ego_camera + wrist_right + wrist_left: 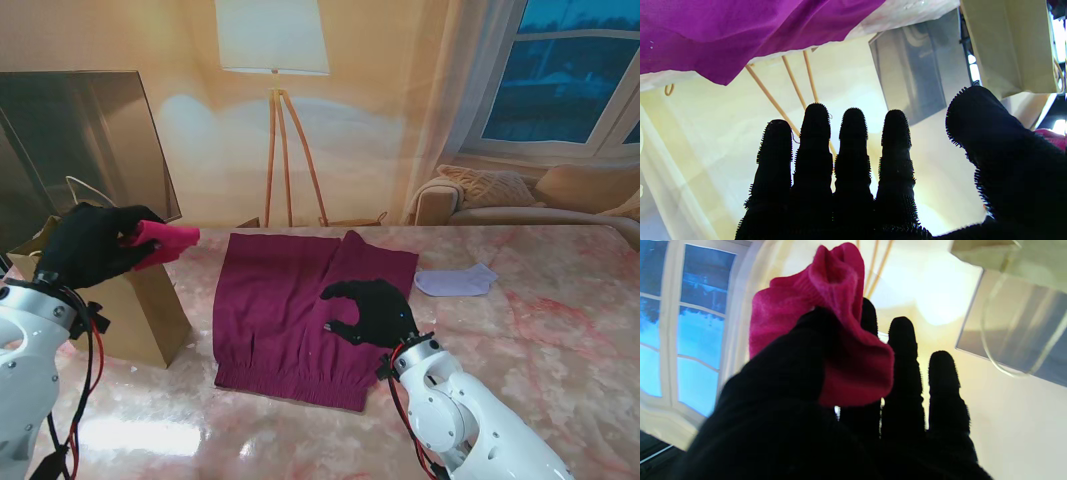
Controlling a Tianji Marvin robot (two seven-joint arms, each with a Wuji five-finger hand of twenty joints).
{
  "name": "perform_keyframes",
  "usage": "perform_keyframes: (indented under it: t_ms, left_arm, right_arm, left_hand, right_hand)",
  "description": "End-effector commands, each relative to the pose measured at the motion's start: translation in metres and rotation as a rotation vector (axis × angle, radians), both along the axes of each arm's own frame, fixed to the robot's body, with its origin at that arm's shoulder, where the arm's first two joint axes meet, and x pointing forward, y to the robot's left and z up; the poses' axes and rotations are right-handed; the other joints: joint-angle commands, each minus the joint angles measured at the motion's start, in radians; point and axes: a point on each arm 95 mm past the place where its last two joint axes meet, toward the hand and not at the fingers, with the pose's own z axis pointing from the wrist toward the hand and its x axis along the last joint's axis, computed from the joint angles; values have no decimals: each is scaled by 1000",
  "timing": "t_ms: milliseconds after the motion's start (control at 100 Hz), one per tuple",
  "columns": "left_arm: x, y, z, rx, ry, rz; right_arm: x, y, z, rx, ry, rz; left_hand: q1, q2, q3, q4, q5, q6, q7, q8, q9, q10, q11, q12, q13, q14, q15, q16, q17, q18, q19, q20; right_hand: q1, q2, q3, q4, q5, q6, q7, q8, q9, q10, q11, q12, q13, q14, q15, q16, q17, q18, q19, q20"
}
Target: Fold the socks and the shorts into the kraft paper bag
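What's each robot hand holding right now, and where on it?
Left robot hand pinches the bunched pink sock at one end. Right robot hand holds nothing, open over the shorts.

A pink-veined marble tabletop [540, 330] fills the near half of the stand view. Behind it, at twelve o'clock, a floor lamp [272, 40] with a white shade stands on three wooden legs against a cream wall. A grey panel [90, 140] leans at ten o'clock; at two o'clock a window [560, 75] shows blue dusk above a beige sofa [530, 195] with cushions.
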Motion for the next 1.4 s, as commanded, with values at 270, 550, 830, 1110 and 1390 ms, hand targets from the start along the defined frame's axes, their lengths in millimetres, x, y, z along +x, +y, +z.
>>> perform_keyframes:
  t_ms: [270,550,830,1110,1390]
  left_arm:
    - [19,62,15,100,38,197]
    - [38,83,3,181,79,264]
    - [48,89,-10,245,135,280]
    - [47,97,-19,275,175,301]
    - [43,98,-13,305,169,305]
  right_arm:
    - [-1,0,-11,-3,22,-7]
    - [2,0,-19,3,52,-13]
    - [2,-2,-22,5,62,-19]
    - [1,-1,-25,4,76,-15]
    - [1,2,-24,3,70,-13]
  left_hand:
    - [72,47,-19,-22,31,-88,45,54,21,-25,-20,-8,22,-2,-3,1,1,37,35,24]
    - [70,34,-10,-19,38,-103,46,26,26,-41,-42,-20,17,-5,-10,-2,-6,53,51,36]
    - [59,11,6,-18,54,-68,47,-73,35,-54,-88,-54,11,-15,-25,-14,-12,52,38,32]
    - [-98,-50,180,-32,-57,124,-212,-187,-235,-2,-82,-368,-87,-42,-133,-89,-29,34,8,22]
    - [-262,-111,211,-7,-212,258,-477,-313,-520,29,-156,-472,-275,-47,-263,-196,-86,5,-81,2]
  right_hand:
    - [-21,21,-30,48,-40,2,-7,-18,-29,-12,-18,-11,-42,-26,-24,-32,-14,-40,-8,-40]
    - [-28,35,-40,51,-39,-3,-9,-19,-30,-9,-20,-12,-45,-22,-23,-31,-20,-35,-4,-44]
    - [-35,58,-49,55,-40,-7,-10,-19,-34,-9,-22,-13,-46,-19,-21,-27,-25,-28,0,-43]
    - [-35,65,-57,60,-48,-8,-16,-20,-39,-10,-28,-16,-56,-15,-24,-24,-37,-15,1,-41]
    - [-36,68,-61,61,-52,-10,-17,-19,-45,-10,-28,-15,-60,-14,-26,-21,-41,-11,1,-36]
